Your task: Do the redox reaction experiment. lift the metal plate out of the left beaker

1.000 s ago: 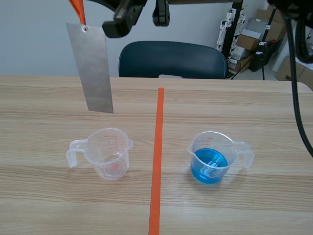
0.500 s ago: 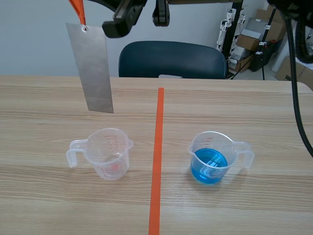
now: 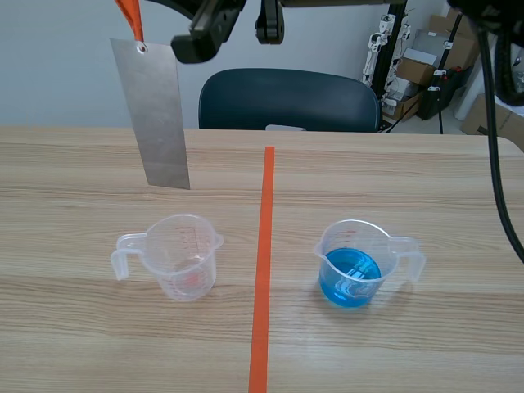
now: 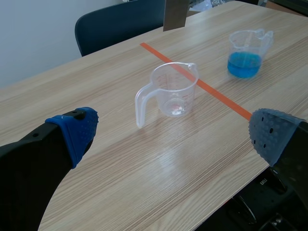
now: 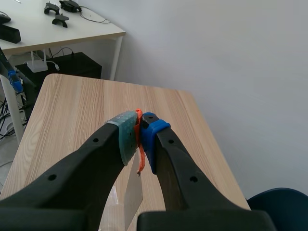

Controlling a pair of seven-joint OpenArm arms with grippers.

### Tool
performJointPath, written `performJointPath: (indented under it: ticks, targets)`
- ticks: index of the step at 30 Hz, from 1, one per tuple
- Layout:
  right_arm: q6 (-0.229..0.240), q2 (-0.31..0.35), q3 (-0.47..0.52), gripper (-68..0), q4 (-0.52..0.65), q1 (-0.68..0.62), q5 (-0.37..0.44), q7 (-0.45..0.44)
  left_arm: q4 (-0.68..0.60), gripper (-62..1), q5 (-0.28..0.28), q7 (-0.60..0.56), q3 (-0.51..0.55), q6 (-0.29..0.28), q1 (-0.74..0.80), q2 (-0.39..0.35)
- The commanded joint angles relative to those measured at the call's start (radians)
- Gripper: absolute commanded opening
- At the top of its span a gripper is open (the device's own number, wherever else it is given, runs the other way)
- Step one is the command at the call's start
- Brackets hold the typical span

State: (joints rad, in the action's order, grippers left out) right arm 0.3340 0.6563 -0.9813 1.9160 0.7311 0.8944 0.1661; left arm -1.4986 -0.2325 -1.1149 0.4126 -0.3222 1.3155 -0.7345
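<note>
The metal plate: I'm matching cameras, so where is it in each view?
Scene view: metal plate hangs on an orange strap, above and behind the empty beaker.
Left wrist view: only its lower end, beyond that beaker, ahead of the open left gripper.
Right wrist view: under the right gripper, shut on the strap.
Shared landmark: the wooden table, in all three.

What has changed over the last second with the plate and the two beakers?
Nothing visibly changed. The metal plate hangs in the same spot, clear of the left beaker, with its orange strap pinched in the right hand. Both beakers stand where they were, the right beaker with its blue liquid.
</note>
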Motion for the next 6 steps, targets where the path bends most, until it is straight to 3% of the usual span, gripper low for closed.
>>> performJointPath:
  ticks: [1,6]
  targets:
    - [-0.004,-0.003,0.016,-67.8,0.004,0.016,0.011,-0.013,-0.011,1.4,-0.01,-0.015,0.013,-0.002,0.001,0.003]
    - [-0.004,-0.003,0.016,-67.8,0.004,0.016,0.011,-0.01,-0.011,1.4,-0.01,-0.018,0.02,-0.002,0.001,0.003]
